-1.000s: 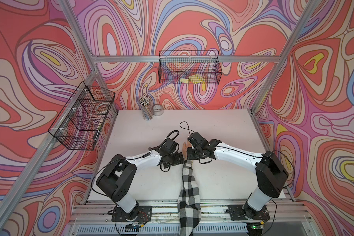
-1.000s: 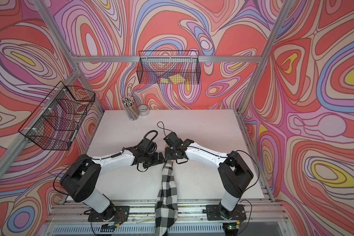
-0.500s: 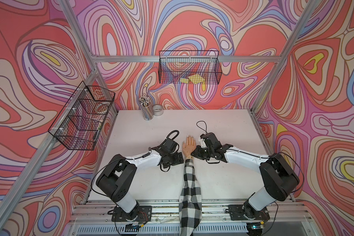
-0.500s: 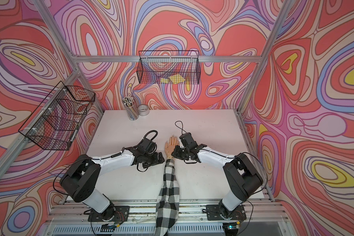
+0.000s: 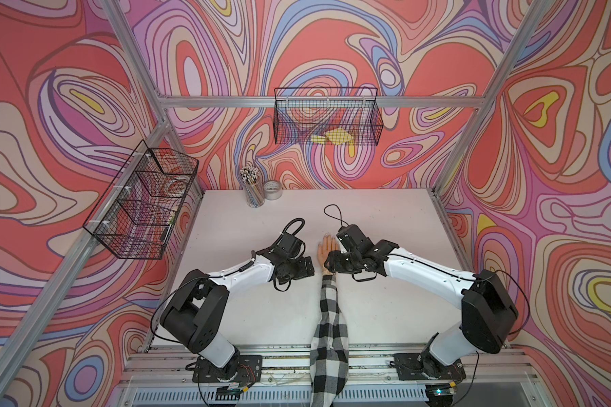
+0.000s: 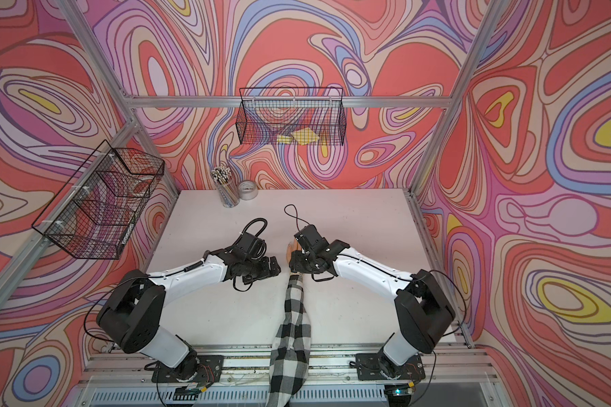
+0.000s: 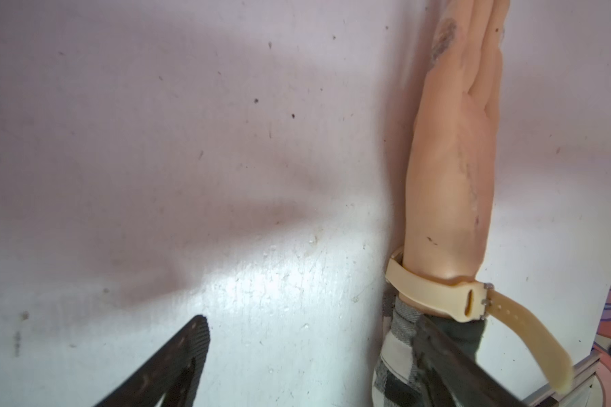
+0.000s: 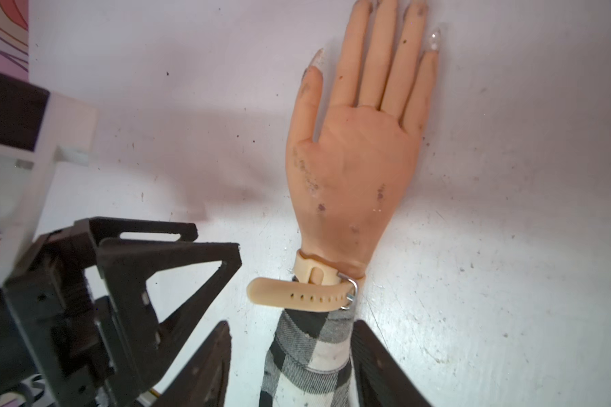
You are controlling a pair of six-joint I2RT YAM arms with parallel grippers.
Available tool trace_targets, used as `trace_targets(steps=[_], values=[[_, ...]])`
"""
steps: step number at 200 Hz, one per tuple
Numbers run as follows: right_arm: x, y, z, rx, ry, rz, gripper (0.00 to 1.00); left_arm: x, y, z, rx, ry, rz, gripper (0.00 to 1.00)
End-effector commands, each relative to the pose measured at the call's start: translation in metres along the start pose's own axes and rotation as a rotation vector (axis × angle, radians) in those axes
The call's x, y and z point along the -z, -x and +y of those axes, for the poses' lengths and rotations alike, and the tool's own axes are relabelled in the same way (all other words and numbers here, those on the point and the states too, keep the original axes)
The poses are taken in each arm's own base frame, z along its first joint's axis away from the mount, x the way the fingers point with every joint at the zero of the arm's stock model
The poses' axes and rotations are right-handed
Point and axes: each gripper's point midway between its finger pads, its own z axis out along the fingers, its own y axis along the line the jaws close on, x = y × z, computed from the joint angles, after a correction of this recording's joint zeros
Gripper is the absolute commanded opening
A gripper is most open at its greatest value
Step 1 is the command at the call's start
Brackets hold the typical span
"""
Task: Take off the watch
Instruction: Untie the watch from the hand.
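Found left gripper [image 5: 306, 269] fingers apart, just left of mannequin hand [image 5: 327, 246]. Saw the watch [image 8: 318, 289] buckled on its wrist, mid-table; dial hidden, strap tail sticking out. Found right gripper [image 8: 293, 329] fingers apart astride checked sleeve [image 8: 307, 356]. Couldn't make out left wire basket [image 5: 138, 197] contents. Saw pencils [image 5: 249, 173] in cup [image 5: 254, 193], yellow sheets [image 5: 335, 137] in far basket [image 5: 297, 116].

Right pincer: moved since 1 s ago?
Yes. A second ago it covered most of the mannequin hand; now the right pincer has shifted a little toward its own arm's side and sits by the wrist, leaving more of the hand uncovered.
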Motion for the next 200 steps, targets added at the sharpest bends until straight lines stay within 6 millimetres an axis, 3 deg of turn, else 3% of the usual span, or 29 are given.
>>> trace_targets(steps=[1,31,43,75,170,200], values=[[-0.005,-0.008,-0.015,0.081,-0.175,0.029,0.59,0.015,0.011,0.002,-0.002,0.012,-0.031,0.92],[-0.013,-0.002,-0.013,0.138,-0.289,0.032,0.59,0.021,0.014,0.008,0.01,0.016,-0.043,0.92],[-0.025,-0.006,-0.019,0.159,-0.349,0.057,0.59,0.022,0.014,0.008,0.01,0.015,-0.043,0.92],[-0.034,-0.008,-0.031,0.16,-0.425,0.066,0.55,0.023,0.013,0.008,0.013,0.008,-0.039,0.91],[-0.033,-0.013,-0.037,0.135,-0.427,0.055,0.15,0.018,0.009,0.001,0.01,-0.033,-0.011,0.92],[-0.031,-0.012,-0.036,0.125,-0.414,0.046,0.15,0.016,0.008,-0.003,0.015,-0.052,0.002,0.91]])
